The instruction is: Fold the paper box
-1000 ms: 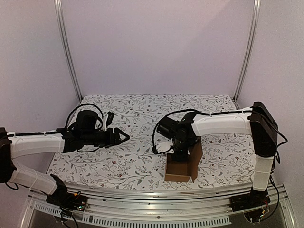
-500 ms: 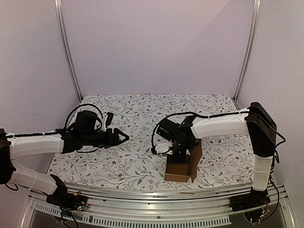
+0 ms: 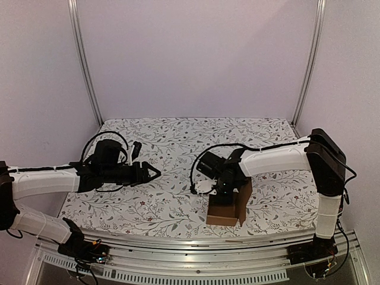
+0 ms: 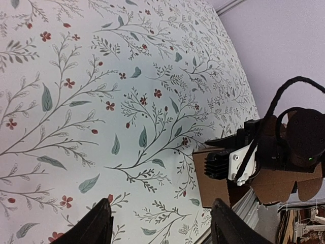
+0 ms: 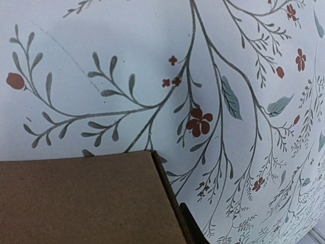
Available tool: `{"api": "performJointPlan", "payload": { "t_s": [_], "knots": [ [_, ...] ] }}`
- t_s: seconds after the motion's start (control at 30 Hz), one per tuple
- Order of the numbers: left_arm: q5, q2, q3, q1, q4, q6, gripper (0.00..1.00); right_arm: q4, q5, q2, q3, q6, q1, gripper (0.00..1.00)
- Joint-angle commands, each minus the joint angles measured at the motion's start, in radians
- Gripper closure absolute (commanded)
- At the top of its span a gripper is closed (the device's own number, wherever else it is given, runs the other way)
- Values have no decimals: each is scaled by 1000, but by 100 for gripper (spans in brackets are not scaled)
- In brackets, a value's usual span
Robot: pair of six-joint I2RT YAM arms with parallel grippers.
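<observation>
The paper box (image 3: 224, 209) is a small brown carton standing near the table's front edge, right of centre, with a flap (image 3: 244, 191) raised on its right side. My right gripper (image 3: 222, 186) is down at the box's wall. In the right wrist view a brown panel (image 5: 81, 201) fills the lower left. One dark fingertip (image 5: 191, 227) lies tight against the panel's edge, and the other finger is hidden behind the cardboard. My left gripper (image 3: 155, 172) is open and empty, held above the table left of the box. Its view shows the box (image 4: 219, 183) beyond it.
The floral tablecloth (image 3: 178, 142) covers the table. A metal rail (image 3: 196, 242) runs along the front edge just below the box. Upright frame posts (image 3: 85, 65) stand at the back corners, and walls close in on both sides.
My right gripper has sunk slightly beside the box's wall and its forearm has dropped. The box has barely shifted. My left gripper has stayed in place.
</observation>
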Motion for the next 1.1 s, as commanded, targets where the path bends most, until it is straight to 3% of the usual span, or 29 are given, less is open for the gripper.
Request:
{"api": "performJointPlan", "payload": {
  "t_s": [0.0,0.27,0.47,0.53,0.57,0.6,0.7,0.77,0.8,0.9,1.0,1.07],
  "knots": [
    [2,-9,-22,11,8,10,34,67,93,1,-54,-34,13,86],
    [4,-10,-26,11,17,8,34,88,125,4,-66,-48,17,87],
    [-12,-47,-9,10,-18,27,34,-88,-34,-68,76,15,-24,75],
    [-47,-64,29,9,-94,73,32,-136,-50,-114,125,8,-24,63],
    [-72,-74,54,8,-132,96,8,-160,-65,-133,148,3,-25,59],
    [-96,-83,79,8,-164,123,2,-179,-73,-158,170,-1,-24,55],
    [-144,-113,139,5,-217,199,1,-229,-81,-227,240,-1,-25,45],
    [-161,-149,176,-3,-222,257,1,-248,-36,-272,290,-2,-25,26],
    [-181,-172,195,-13,-223,289,1,-248,8,-289,316,-6,-25,4],
    [-282,-216,247,-46,-214,389,1,-213,187,-361,394,8,-51,1],
    [-420,-164,257,-39,-257,407,1,-168,374,-411,417,31,-99,1],
    [-398,-89,295,-25,-286,370,1,-133,519,-423,368,73,-137,1]
  ]
}}
